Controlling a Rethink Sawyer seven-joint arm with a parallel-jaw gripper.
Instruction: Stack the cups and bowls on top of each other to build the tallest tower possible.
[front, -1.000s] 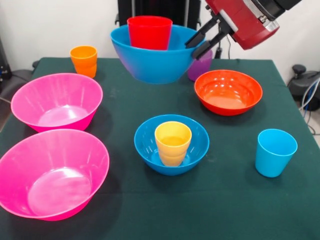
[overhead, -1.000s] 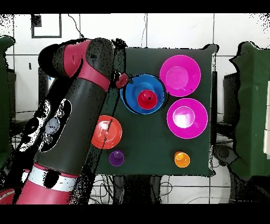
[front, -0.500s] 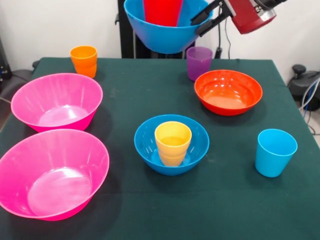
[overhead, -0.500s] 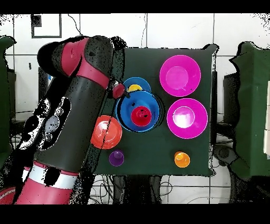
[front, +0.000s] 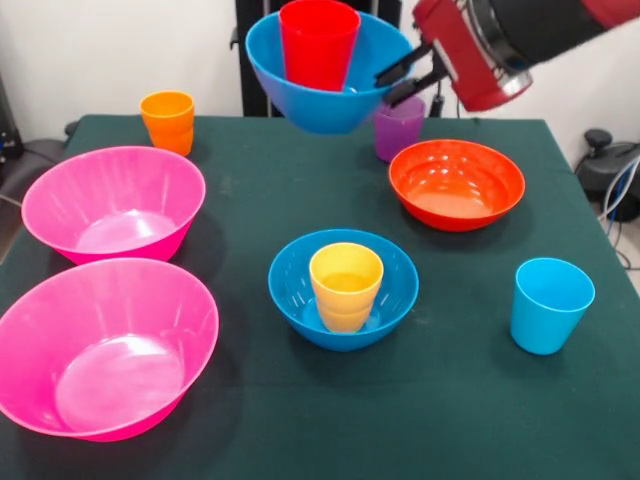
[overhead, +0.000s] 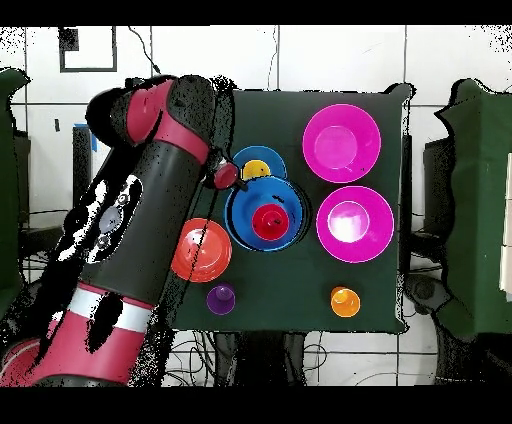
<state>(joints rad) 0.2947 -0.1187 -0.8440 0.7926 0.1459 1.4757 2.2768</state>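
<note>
The gripper (front: 402, 78) pinches the rim of a glossy blue bowl (front: 322, 95), airborne above the middle of the table, a smooth red cup (front: 319, 45) inside.

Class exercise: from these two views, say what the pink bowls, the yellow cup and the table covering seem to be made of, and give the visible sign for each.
Pink bowls: likely glossy plastic; bright highlights sit on their smooth insides.
Yellow cup: probably smooth plastic, with an even colour and a soft sheen.
Table covering: seems a matte dark green cloth or felt; it shows no reflections.
</note>
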